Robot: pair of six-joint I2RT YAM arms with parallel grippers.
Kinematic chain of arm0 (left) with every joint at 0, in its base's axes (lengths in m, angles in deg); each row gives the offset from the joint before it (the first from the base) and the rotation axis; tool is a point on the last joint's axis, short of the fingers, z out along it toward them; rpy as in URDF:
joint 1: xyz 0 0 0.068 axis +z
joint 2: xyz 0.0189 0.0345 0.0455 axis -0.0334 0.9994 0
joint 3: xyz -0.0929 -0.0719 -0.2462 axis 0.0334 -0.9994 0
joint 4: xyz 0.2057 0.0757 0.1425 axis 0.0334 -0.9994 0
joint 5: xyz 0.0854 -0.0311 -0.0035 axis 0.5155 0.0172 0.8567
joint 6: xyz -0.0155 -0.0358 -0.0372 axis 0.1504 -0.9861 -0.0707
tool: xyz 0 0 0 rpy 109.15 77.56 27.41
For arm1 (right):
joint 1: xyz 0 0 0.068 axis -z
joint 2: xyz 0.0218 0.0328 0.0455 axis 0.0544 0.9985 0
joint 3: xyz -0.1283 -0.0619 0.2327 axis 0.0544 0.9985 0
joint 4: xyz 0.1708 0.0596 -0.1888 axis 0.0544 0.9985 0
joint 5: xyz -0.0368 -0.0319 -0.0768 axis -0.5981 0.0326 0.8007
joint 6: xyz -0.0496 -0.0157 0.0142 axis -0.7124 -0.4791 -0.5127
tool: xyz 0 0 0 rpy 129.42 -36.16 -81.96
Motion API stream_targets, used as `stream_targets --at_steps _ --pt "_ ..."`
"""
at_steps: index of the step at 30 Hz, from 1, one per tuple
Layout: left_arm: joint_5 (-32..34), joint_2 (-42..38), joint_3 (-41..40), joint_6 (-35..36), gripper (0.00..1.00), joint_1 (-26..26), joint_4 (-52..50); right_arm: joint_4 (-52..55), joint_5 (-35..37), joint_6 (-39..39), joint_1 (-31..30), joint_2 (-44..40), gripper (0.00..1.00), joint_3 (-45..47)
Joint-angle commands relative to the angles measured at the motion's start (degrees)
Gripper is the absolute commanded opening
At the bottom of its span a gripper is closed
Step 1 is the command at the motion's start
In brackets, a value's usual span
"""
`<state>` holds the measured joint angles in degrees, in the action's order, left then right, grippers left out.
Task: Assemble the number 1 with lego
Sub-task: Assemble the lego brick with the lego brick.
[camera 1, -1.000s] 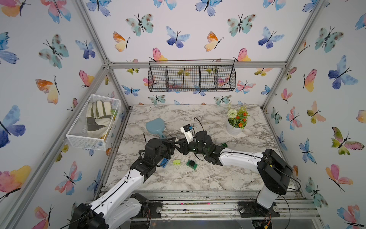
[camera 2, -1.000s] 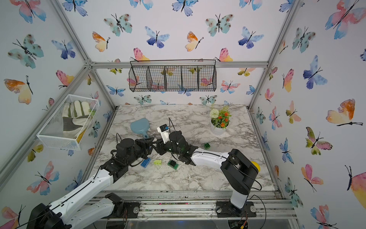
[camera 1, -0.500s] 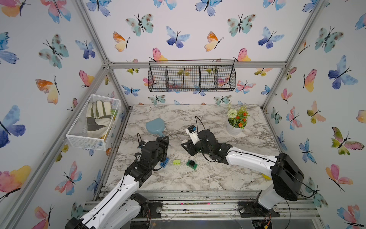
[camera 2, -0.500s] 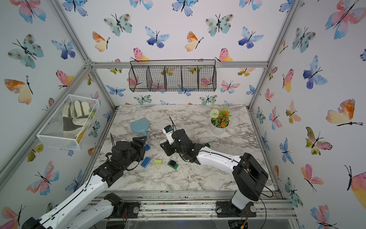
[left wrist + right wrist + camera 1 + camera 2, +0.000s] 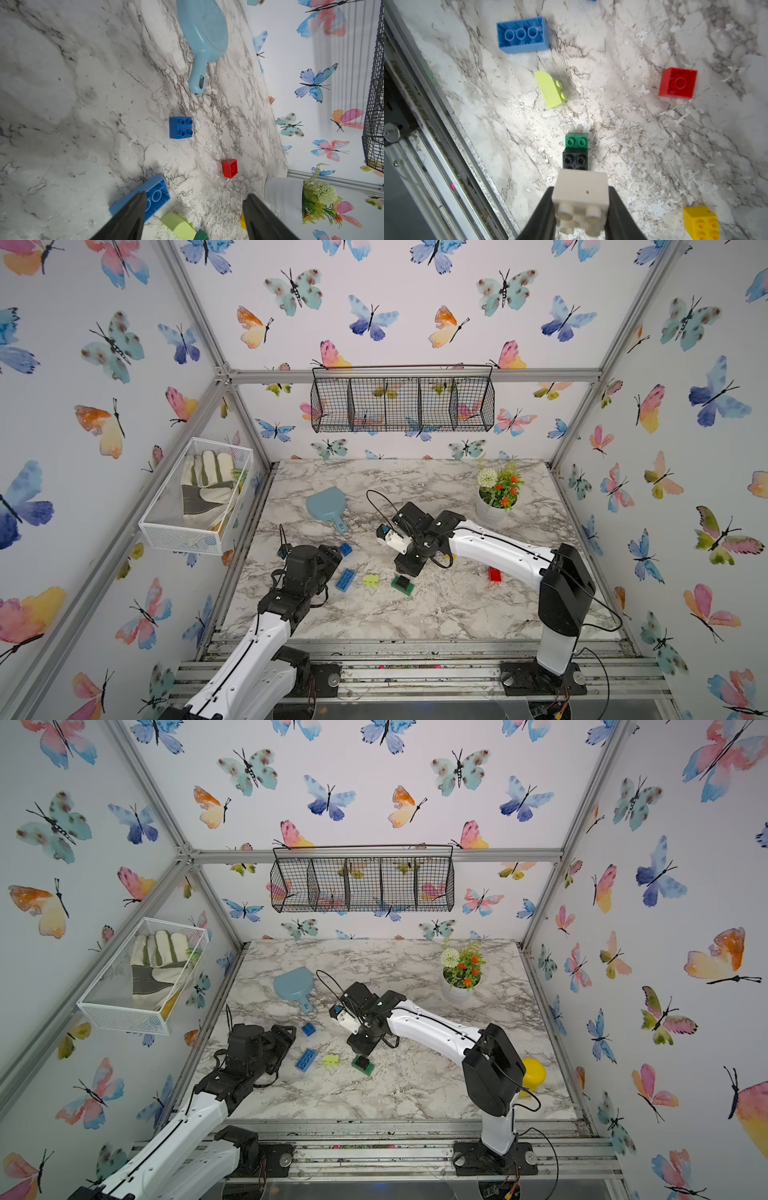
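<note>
My right gripper (image 5: 581,198) is shut on a white lego brick (image 5: 581,191), studs toward the camera, just above and beside a black brick stacked on a green one (image 5: 576,151) (image 5: 402,585). In both top views that gripper (image 5: 409,568) hides the white brick. My left gripper (image 5: 194,197) (image 5: 332,558) stands open and empty at the table's left. Near it lie an upturned oblong blue brick (image 5: 158,193) (image 5: 345,579), a lime brick (image 5: 370,580) (image 5: 551,91) and a square blue brick (image 5: 345,548) (image 5: 180,127). Red (image 5: 678,82) and yellow (image 5: 700,223) bricks lie close by.
A pale blue scoop (image 5: 326,506) lies at the back left, and a white flower pot (image 5: 496,508) at the back right. Another red brick (image 5: 494,573) sits in front of the right forearm. A yellow round thing (image 5: 532,1073) shows behind the right arm's base. The metal front rail (image 5: 446,124) borders the table.
My left gripper has opened and drawn back to the left, away from the right gripper. The right gripper, still shut on the white brick, has swung down toward the green and black stack.
</note>
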<state>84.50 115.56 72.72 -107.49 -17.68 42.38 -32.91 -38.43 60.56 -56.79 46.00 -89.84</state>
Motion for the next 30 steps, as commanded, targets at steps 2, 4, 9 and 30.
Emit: stream_targets --at_steps 2,4,9,30 --pt "-0.81 -1.09 -0.33 1.63 0.77 0.53 -0.26 7.51 0.7 -3.74 -0.8 3.95 0.06 -3.87" --pt "-0.77 -0.94 -0.28 1.63 0.77 0.56 -0.4 8.28 1.29 -4.31 -1.38 5.75 0.06 -5.1" --pt "-1.26 -0.16 0.15 1.97 0.76 0.75 -0.17 9.05 2.58 -4.86 -2.38 7.81 0.04 -6.13" --pt "-2.0 0.82 0.51 2.34 0.75 1.1 0.02 15.42 6.15 -1.72 -3.46 13.99 0.02 -13.43"
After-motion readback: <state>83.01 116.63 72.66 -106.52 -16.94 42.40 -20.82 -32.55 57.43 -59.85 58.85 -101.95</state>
